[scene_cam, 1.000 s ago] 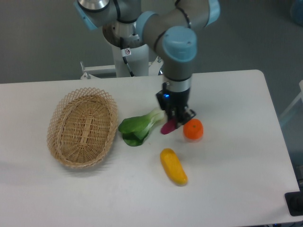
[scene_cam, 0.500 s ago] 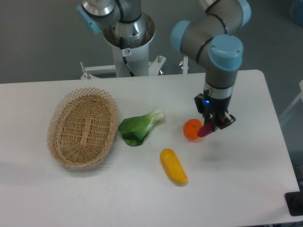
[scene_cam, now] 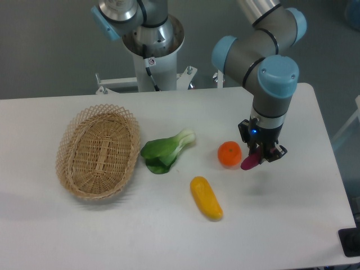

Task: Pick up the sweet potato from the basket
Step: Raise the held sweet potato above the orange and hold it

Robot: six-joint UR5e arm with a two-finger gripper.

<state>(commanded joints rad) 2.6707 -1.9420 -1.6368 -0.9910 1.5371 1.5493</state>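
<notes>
Tool (scene_cam: 260, 155) at right of centre of the frame is clamped on our sweet potato (scene_cam: 250, 161), held just beside the orange fruit (scene_cam: 229, 153) and well apart from the basket (scene_cam: 99, 154) at left, so we judge the pick done.

The oval woven wicker basket (scene_cam: 98, 154) lies on the left part of the white table (scene_cam: 169, 236); just right of it lies the green leafy bok choy (scene_cam: 164, 150), its stalk end pointing right and far; further right, well apart from the bok choy, sits the round orange fruit (scene_cam: 229, 153); nearer the camera, between the bok choy and the fruit, lies the long yellow oblong vegetable (scene_cam: 206, 197); just right of the fruit hangs the small dark reddish-purple sweet potato (scene_cam: 250, 161), tilted, held in the black two-finger gripper (scene_cam: 262, 153) above it; the arm's base stands beyond the far table edge.
</notes>
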